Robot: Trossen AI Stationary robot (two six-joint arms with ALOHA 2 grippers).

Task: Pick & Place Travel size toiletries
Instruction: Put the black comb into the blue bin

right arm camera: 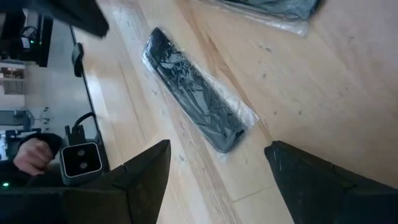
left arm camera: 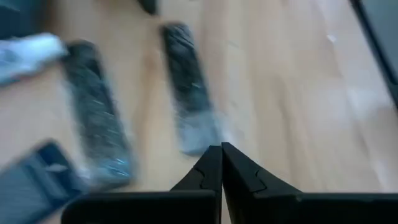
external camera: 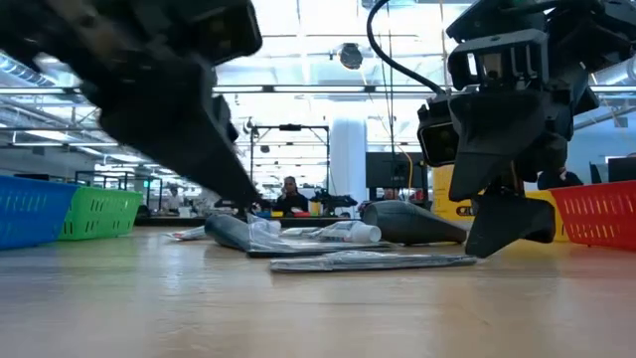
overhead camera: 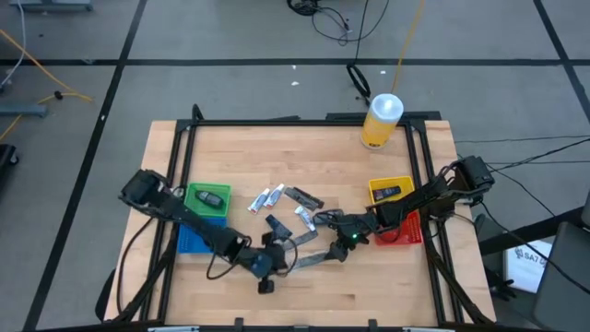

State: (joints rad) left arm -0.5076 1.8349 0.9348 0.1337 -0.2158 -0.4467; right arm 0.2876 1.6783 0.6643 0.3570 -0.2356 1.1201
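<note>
The travel size toiletries lie loose mid-table: white-and-blue tubes (overhead camera: 268,196) and dark wrapped packets (overhead camera: 304,198). A long grey-dark packet (overhead camera: 313,259) lies nearer the front edge. My left gripper (overhead camera: 279,262) (left arm camera: 221,149) is shut with nothing between its fingers. It hovers just short of the near end of a dark packet (left arm camera: 186,93). My right gripper (overhead camera: 332,235) (right arm camera: 217,148) is open and slants down, with a clear-wrapped dark packet (right arm camera: 193,90) lying flat on the wood just beyond its fingertips.
A green bin (overhead camera: 207,198) and a blue bin (overhead camera: 189,238) stand at the left. A yellow bin (overhead camera: 389,189) and a red bin (overhead camera: 407,231) stand at the right. The green and yellow bins each hold a dark item. A big yellow bottle (overhead camera: 381,120) stands at the far edge.
</note>
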